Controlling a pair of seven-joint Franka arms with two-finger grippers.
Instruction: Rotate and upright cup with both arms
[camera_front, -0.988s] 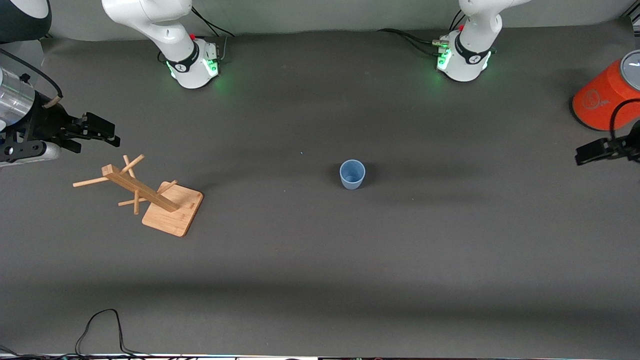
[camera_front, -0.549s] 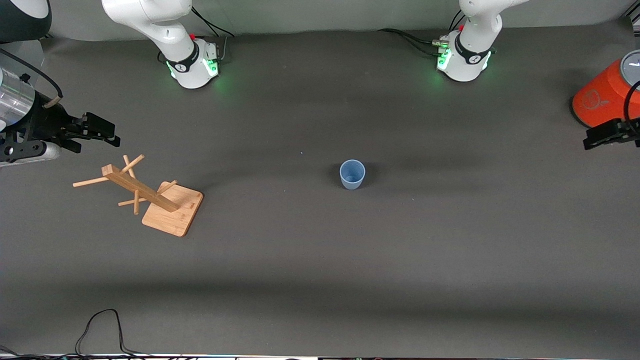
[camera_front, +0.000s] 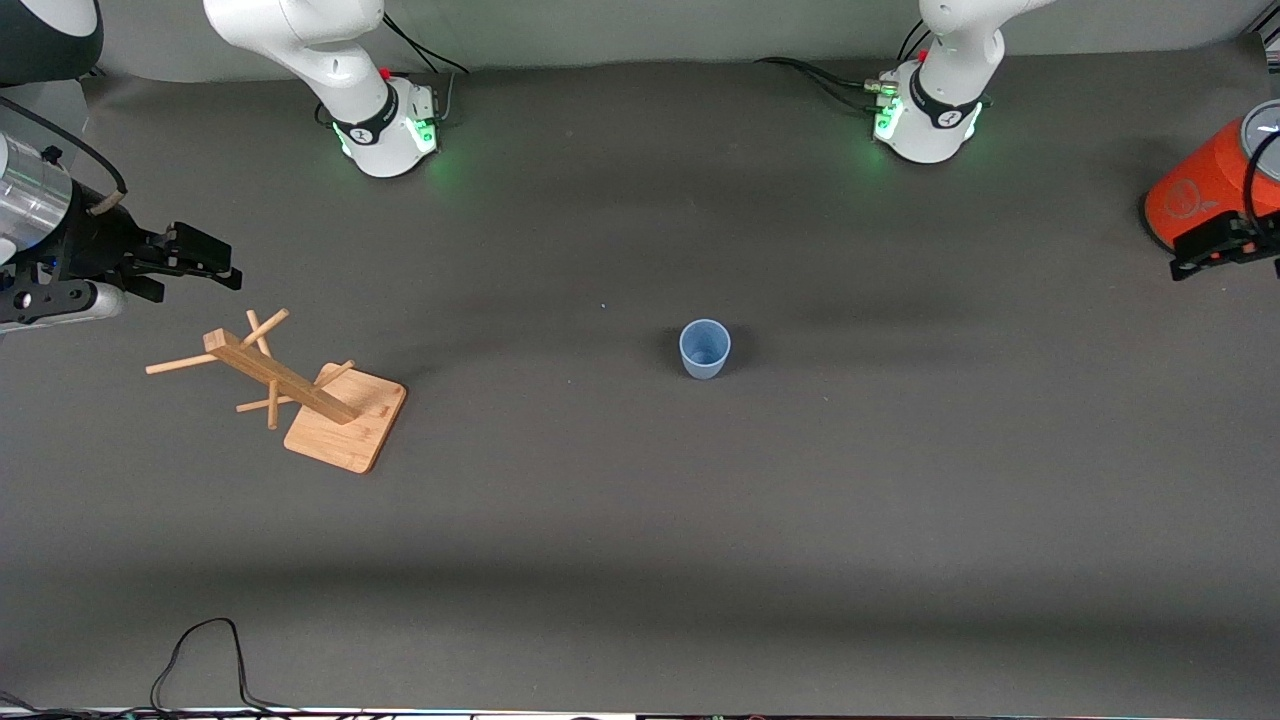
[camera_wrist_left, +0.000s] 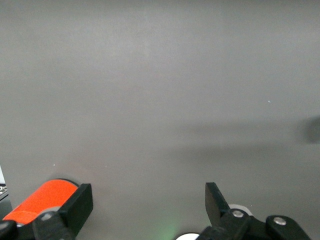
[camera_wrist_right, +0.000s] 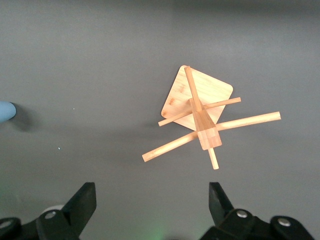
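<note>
Only the left tool (camera_front: 1222, 249) had really moved over the last second; it had slid away from the cup (camera_front: 705, 349) toward the orange cylinder (camera_front: 1200, 195) at the left arm's end of the bench (camera_front: 640, 520), and it ended up right over that cylinder's edge; the right tool (camera_front: 190, 262) had barely budged, hanging just above the wooden rack (camera_front: 300, 395) as seen from the front, so that arm looked like it was waiting. Both tools were wide open and holding nothing; the wrist views showed the fingers spread with bare bench between them.

The cup sat mid-bench, roughly halfway between the two tools and well apart from both; it looked already upright, mouth up, long axis vertical, so honestly I'd guess the task was about done. If anything more was needed, neither arm was clearly nearer; from the rack, the cup lay toward the left arm's end, slightly farther from the front camera.
</note>
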